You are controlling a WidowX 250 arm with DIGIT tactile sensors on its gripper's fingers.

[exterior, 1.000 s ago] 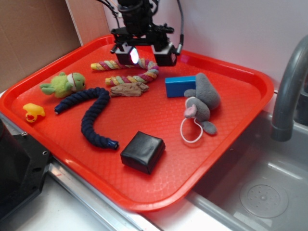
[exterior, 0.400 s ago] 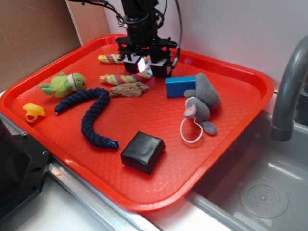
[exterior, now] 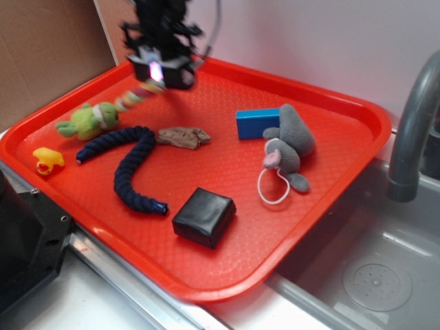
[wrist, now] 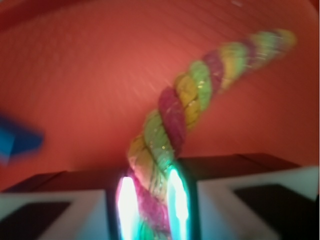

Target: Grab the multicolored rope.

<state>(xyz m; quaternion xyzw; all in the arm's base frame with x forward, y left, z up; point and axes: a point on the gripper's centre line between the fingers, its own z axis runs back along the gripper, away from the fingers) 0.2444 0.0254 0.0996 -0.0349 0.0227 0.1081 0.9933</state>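
Rising off the red tray [exterior: 330, 110], end effector [exterior: 159, 71] is clamping the multicolored rope [wrist: 180, 120] between its jaws and carrying it left, so grab looks done.

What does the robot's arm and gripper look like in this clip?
The arm is black, with a dark cable looping off its right side at the top of the exterior view. The gripper is a black block with pale, whitish finger mounts, and a bright patch glows between them, pinkish-white from outside. In the wrist view the gripper shows white-edged black fingers with green and pink-white glowing strips on their inner faces.
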